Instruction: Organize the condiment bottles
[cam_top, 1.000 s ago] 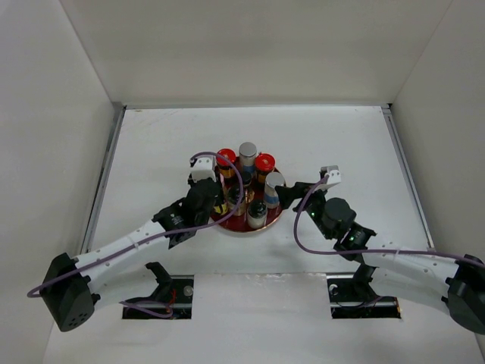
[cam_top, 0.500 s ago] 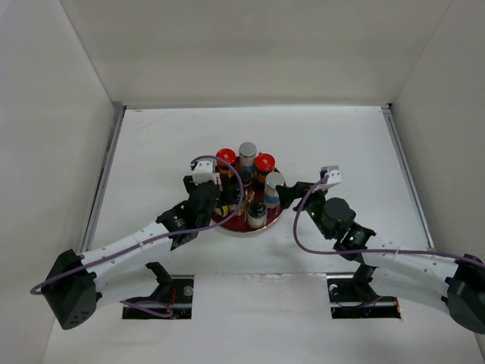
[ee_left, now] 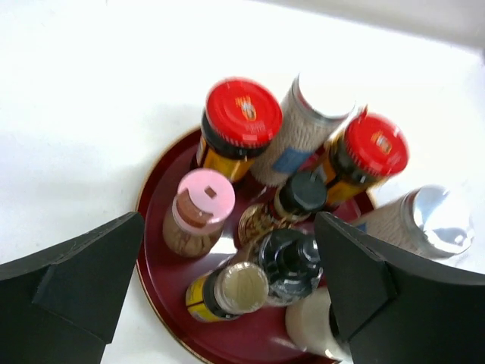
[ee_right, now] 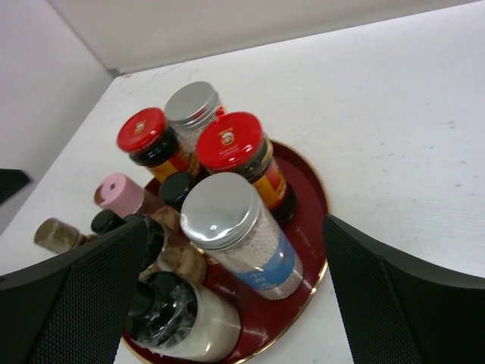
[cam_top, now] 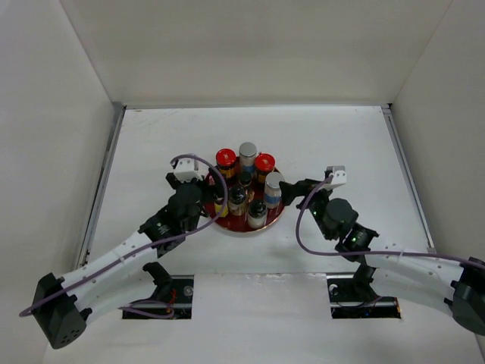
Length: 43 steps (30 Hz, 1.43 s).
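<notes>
Condiment bottles [cam_top: 246, 193] are noted upright, clustered on the round red tray [ee_left: 163, 288] mid-surface, left fingers [ee_left: 76, 288] and right fingers [ee_right: 68, 303] spread wide, empty, flanking it; grouping is judged finished, clean withdrawal being required.

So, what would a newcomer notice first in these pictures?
A round dark-red tray sits in the middle of the white table, crowded with upright condiment bottles. The two red-capped jars at its far side stand out most. The left fingers and the right fingers flank the tray, both open, holding nothing.
</notes>
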Tool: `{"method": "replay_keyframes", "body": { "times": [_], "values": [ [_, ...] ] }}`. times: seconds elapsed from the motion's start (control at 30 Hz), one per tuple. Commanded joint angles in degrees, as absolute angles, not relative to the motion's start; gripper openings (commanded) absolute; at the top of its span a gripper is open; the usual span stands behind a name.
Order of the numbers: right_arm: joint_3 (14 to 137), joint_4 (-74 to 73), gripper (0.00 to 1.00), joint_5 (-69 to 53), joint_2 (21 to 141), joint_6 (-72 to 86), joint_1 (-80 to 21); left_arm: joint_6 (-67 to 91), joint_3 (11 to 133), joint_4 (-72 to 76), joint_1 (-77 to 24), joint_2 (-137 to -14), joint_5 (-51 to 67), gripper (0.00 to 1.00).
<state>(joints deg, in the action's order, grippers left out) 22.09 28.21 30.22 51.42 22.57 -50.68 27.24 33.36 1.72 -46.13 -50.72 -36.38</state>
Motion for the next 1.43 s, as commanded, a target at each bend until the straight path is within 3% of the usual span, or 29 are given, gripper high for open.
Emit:
{"method": "replay_keyframes", "body": {
  "times": [0.0, 0.53, 0.83, 1.03, 1.4],
  "values": [
    [25.66, 27.08, 1.0, 36.72, 49.75, 20.66, -51.19, 28.91, 31.03, 6.76, -44.17, -45.8, -36.21, 1.0],
    [24.7, 11.08, 1.0, 42.36, 43.78, 26.71, -50.93, 36.83, 20.66, 4.58, -38.28, -30.32, -37.27, 1.0],
    [23.12, 7.3, 1.0, 45.35, 37.97, 26.81, -49.61, 38.93, 20.3, 2.99, -35.73, -30.32, -37.62, 1.0],
    [21.8, 5.54, 1.0, 47.2, 34.72, 27.33, -49.7, 42.71, 19.69, -2.71, -28.88, -31.2, -39.29, 1.0],
    [22.94, 6.24, 1.0, 46.41, 37.88, 26.72, -49.26, 44.56, 21.36, -2.99, -23.86, -37.96, -35.07, 1.0]
  ]
}}
